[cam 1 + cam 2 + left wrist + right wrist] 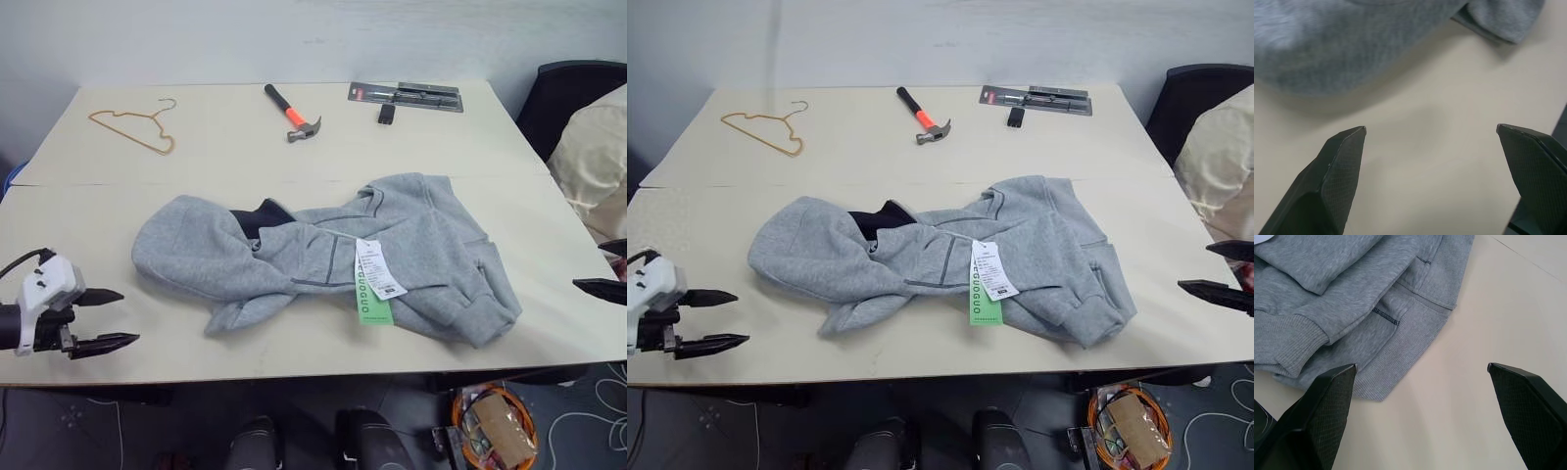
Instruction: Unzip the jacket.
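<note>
1. The left gripper (102, 318) and right gripper (1215, 269) flank the table (294, 348) at 8 and 4 o'clock — presumably staged for approach.
2. Both sets of jaws stand wide apart, holding and touching nothing.
3. The jacket (323, 255) lies crumpled at table centre, hang tags (376, 279) on top — zip not yet worked.
4. Beyond, at 12 o'clock: hammer (291, 114).
</note>
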{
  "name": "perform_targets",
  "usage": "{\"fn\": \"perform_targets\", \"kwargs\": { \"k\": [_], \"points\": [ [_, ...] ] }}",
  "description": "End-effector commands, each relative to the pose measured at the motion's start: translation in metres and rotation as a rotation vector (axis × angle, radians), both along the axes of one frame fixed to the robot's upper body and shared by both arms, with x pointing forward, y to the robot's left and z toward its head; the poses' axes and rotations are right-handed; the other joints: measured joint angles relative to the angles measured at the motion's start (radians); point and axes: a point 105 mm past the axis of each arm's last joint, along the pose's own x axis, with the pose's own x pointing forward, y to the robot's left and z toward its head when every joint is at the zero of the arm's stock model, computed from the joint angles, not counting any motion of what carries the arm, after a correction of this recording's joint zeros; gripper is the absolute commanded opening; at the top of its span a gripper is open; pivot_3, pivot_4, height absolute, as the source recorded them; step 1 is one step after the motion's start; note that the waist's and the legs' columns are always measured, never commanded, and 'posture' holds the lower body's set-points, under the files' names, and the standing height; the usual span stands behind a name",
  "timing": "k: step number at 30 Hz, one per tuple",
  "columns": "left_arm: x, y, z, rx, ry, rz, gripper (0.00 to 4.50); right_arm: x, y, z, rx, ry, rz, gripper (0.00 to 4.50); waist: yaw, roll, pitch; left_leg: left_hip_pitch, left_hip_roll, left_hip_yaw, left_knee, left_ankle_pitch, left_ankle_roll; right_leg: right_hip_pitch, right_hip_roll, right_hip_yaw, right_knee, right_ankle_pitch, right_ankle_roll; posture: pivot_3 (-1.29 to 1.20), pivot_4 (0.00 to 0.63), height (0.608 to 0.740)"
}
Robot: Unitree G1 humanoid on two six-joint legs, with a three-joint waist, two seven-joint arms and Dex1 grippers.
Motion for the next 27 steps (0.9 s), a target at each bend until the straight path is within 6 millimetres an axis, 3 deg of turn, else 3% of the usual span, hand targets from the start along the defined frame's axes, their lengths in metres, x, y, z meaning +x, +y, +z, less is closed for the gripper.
{"fn": "perform_targets", "kwargs": {
  "k": [1, 18, 23, 27],
  "points": [
    [-0.002, -0.004, 0.01, -0.006, -0.029, -0.021, 4.5, 0.001, 0.001, 0.006, -0.013, -0.03, 0.016, 4.46, 0.0, 0.0, 0.0, 0.0, 0.0, 0.0, 0.0, 0.0, 0.0, 0.0, 0.0, 0.0, 0.0, 0.0, 0.0, 0.0, 0.15, 0.74],
    [0.007, -0.029, 0.023, -0.081, -0.074, -0.07, 4.5, -0.002, 0.007, 0.003, -0.009, -0.038, 0.041, 4.46, 0.0, 0.0, 0.0, 0.0, 0.0, 0.0, 0.0, 0.001, -0.001, 0.0, 0.0, 0.0, 0.001, 0.0, 0.0, 0.0, 0.15, 0.74],
    [0.01, -0.052, 0.032, -0.1, -0.084, -0.164, 4.5, -0.005, 0.013, 0.003, -0.007, -0.04, 0.06, 4.46, 0.002, 0.0, 0.0, 0.0, 0.0, 0.0, 0.0, 0.002, -0.003, 0.0, 0.0, 0.0, 0.001, 0.0, 0.0, 0.0, 0.15, 0.74],
    [0.014, -0.084, 0.048, -0.129, -0.109, -0.305, 4.5, -0.011, 0.031, 0.005, 0.009, -0.037, 0.117, 4.46, 0.004, 0.0, 0.0, 0.0, 0.0, 0.0, 0.001, 0.002, -0.003, 0.001, 0.001, 0.0, 0.001, 0.0, 0.0, 0.0, 0.15, 0.74]
  ]
}}
